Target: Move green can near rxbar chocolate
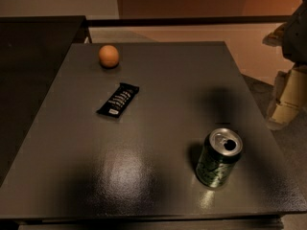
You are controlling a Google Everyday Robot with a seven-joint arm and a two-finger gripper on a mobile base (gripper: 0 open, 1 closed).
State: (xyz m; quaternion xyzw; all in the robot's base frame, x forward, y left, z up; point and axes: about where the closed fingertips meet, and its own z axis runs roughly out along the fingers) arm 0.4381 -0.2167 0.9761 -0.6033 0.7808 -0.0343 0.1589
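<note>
The green can stands upright near the front right of the dark table, its silver top with the opening facing up. The rxbar chocolate, a flat black bar with white lettering, lies at an angle left of the table's middle, well apart from the can. My gripper is a pale shape at the right edge of the view, beyond the table's right side, up and to the right of the can and not touching it.
An orange ball sits at the back left of the table, behind the bar. A dark counter adjoins the table on the left. Floor lies past the table's right edge.
</note>
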